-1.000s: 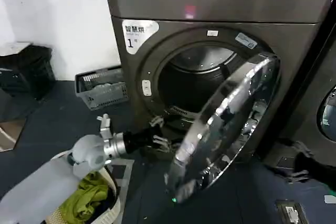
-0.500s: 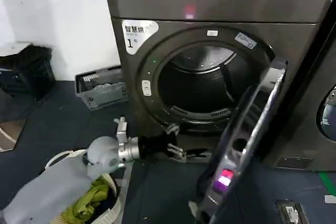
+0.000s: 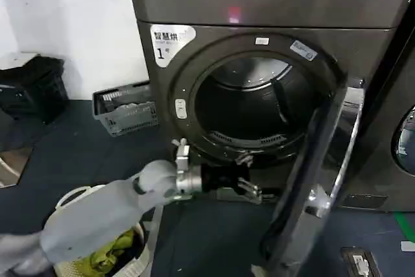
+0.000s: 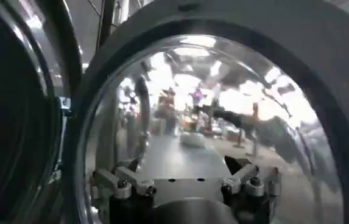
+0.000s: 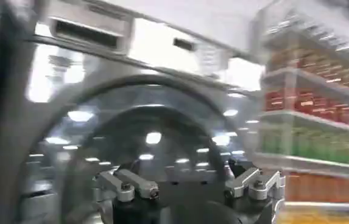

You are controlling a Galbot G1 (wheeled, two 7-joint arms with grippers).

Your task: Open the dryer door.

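Fingers of the left pincer are standing spread and gripping nothing, reaching low in front of the drum mouth, just beside the inner face of the dryer door. That door is hanging wide open, edge-on, hinged at the right of the dryer. The right pincer is also gaping, facing a neighbouring machine. Looks to me like the door could be swinging back onto the outstretched arm if nudged.
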